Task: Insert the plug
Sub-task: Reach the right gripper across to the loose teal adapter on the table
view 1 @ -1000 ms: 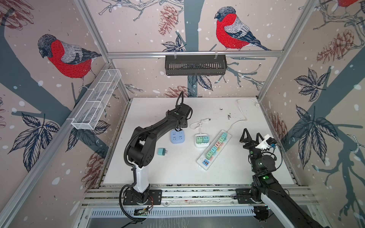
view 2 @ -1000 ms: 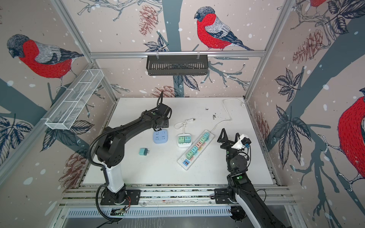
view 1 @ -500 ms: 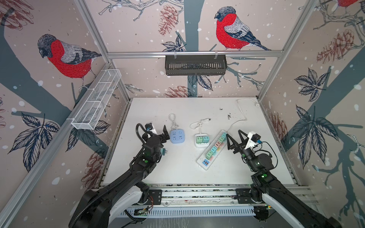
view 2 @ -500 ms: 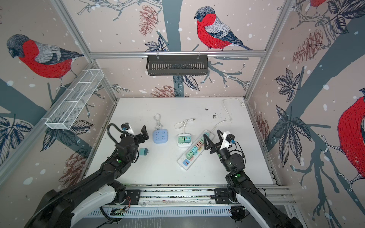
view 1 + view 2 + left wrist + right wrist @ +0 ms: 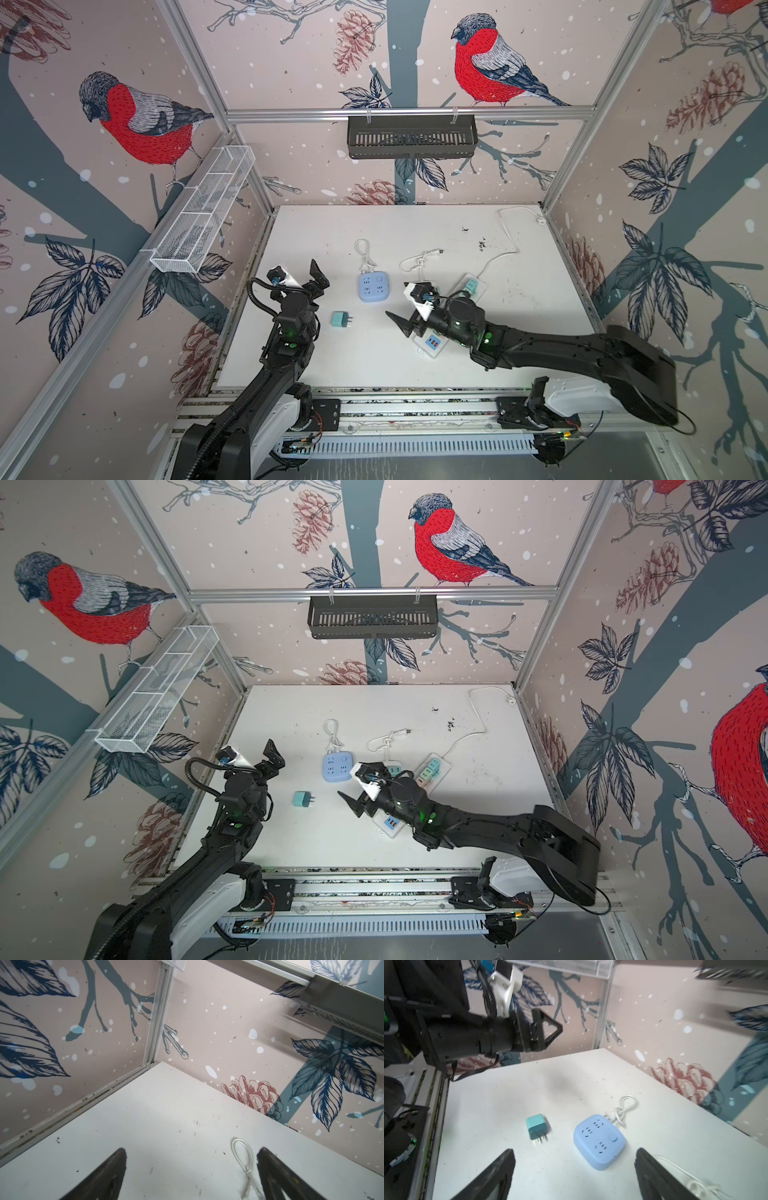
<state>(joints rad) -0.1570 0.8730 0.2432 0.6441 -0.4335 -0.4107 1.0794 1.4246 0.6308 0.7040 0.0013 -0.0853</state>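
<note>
**Right arm swings in toward the plug**

The right gripper [image 5: 574, 1159], which was out over the right side of the strip [image 5: 432, 345] 0.5 seconds ago, now reaches across it toward the table's middle. Its jaws are wide apart and empty. The teal plug [image 5: 340, 320] has not moved. It lies flat on the table [image 5: 374, 370] between the 2 grippers, near the blue socket block [image 5: 374, 286]. The left gripper [image 5: 313, 282] has pulled back toward the left edge, spread wide and holding nothing.
</note>
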